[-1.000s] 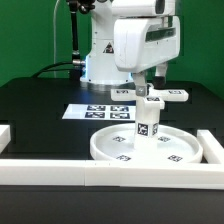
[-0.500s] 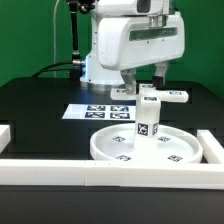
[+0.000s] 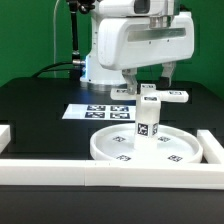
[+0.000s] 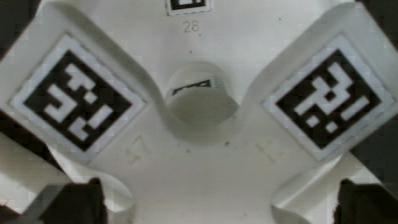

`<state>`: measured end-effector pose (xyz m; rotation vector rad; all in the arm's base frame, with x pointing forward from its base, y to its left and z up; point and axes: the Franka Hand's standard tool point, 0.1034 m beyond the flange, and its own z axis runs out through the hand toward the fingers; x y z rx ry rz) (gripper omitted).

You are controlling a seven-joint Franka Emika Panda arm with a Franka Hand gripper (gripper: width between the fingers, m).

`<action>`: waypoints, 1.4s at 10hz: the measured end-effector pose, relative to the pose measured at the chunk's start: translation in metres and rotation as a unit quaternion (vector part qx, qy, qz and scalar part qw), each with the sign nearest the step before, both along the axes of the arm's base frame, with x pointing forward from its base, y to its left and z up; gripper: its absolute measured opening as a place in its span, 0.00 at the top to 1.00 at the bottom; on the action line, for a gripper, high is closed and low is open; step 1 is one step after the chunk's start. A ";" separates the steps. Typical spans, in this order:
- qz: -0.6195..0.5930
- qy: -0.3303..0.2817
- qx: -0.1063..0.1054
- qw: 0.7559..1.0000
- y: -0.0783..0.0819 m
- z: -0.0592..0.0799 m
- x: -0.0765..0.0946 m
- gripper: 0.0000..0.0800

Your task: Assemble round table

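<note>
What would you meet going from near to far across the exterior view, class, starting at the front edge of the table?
Front border rail → round disc → cylinder leg standing on it → cross-shaped foot on top of the leg → marker board → robot arm.

Green wall (image 3: 30, 35) behind my bench. Black table top (image 3: 40, 105) under even light. White border rails (image 3: 60, 172) along its near edge. Marker board (image 3: 95, 112) lies flat mid-table. Dark cable (image 3: 76, 35) hangs at the back.
</note>
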<state>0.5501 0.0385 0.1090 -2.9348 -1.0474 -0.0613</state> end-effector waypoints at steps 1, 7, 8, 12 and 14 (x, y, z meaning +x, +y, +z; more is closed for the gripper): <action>-0.017 0.002 0.000 1.000 -0.002 -0.002 0.000 0.19; -0.020 0.005 -0.001 1.000 -0.002 -0.005 -0.002 0.19; -0.010 0.005 -0.001 1.000 -0.003 -0.006 -0.002 0.33; -0.017 0.005 -0.001 1.000 -0.004 -0.005 -0.002 0.46; -0.049 0.006 0.003 0.999 -0.005 -0.005 -0.002 0.46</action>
